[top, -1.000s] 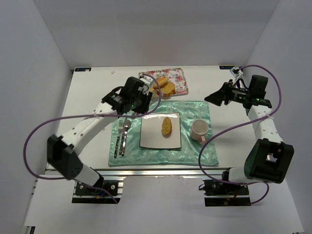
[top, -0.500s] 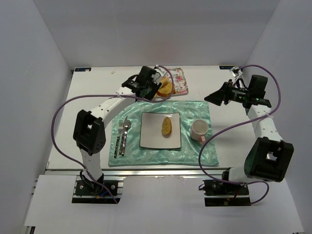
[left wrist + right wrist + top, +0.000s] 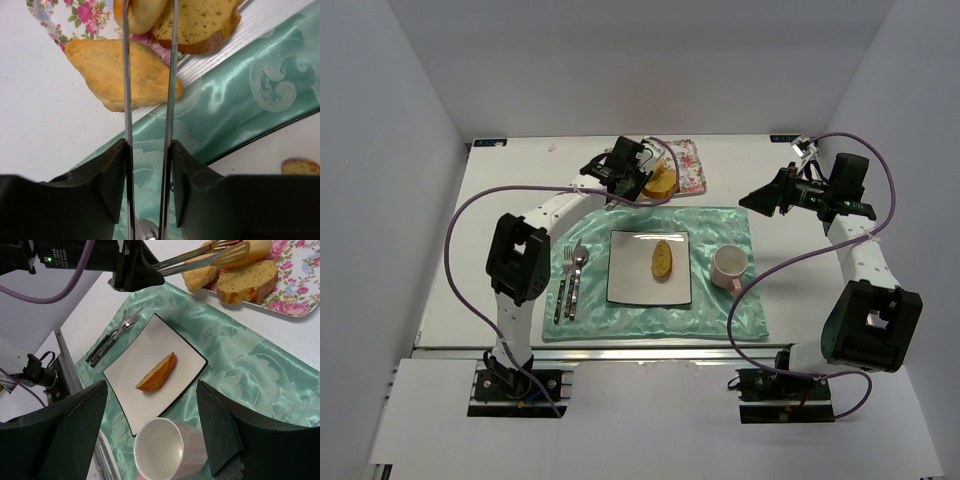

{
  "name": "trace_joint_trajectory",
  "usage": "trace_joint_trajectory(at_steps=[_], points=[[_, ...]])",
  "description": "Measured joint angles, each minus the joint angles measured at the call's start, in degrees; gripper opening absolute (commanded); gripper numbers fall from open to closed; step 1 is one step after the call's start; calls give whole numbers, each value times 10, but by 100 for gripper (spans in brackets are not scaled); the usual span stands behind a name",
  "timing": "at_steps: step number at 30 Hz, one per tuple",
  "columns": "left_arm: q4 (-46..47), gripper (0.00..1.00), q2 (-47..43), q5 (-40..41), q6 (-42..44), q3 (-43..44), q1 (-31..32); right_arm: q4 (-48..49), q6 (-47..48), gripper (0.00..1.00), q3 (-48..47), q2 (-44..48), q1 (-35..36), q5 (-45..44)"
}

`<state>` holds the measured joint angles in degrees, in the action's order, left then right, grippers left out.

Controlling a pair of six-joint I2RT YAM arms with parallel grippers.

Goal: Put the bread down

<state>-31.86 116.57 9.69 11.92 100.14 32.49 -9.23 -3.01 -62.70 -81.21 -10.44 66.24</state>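
Note:
One slice of bread lies on the white square plate; it also shows in the right wrist view. Several more slices lie on and beside the floral tray. My left gripper is shut on metal tongs. The tongs' blades reach over the tray's bread, with a rounded piece at their tips. I cannot tell if they pinch it. My right gripper is open and empty, above the table at the right.
A green placemat holds the plate, a white mug on its right, and a fork and spoon on its left. White walls surround the table. The left arm's cable loops over the table's left side.
My left arm has swung from the placemat's far-left corner out to the floral tray, carrying the tongs over the bread there. The right arm has not moved.

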Motion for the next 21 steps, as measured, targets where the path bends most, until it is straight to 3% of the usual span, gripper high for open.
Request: trace_joint_trajectory(at_steps=[2,4,9,13,21], points=[[3,34,5,2,-1,1,-1,2,-1,77,0,0,0,0],[4,20,9,4,-2,1,-2,3,-1,77,0,0,0,0],[3,6,11,12,-5,22,-3,3,-1,77,0,0,0,0],[6,0,11,21,-10,51,-4,3,-1,77,0,0,0,0],[7,0,-31,17,-37,86,-15,3,-1,77,0,0,0,0]])
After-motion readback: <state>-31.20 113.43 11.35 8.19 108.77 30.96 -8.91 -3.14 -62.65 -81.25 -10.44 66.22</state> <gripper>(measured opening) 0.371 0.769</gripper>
